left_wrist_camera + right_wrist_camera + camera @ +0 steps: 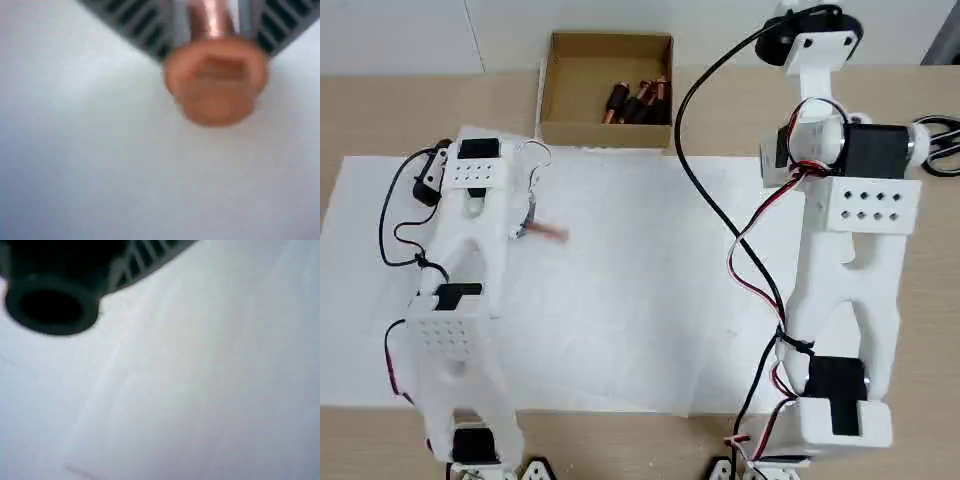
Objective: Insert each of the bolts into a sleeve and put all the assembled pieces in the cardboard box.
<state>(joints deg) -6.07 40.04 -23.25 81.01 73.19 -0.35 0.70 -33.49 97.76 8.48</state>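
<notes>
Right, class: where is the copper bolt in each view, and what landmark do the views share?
High view: bolt left of centre, in the left end effector, over the white sheet.
Left wrist view: bolt head-on, between the fingers.
Right wrist view: not in it; a black sleeve instead.
Shared by the first two: the sheet.

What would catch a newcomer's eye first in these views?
A copper bolt clamped in the left tool over the white sheet. The right tool grips a black sleeve. Several assembled pieces lie in the cardboard box at the table's far edge.
</notes>
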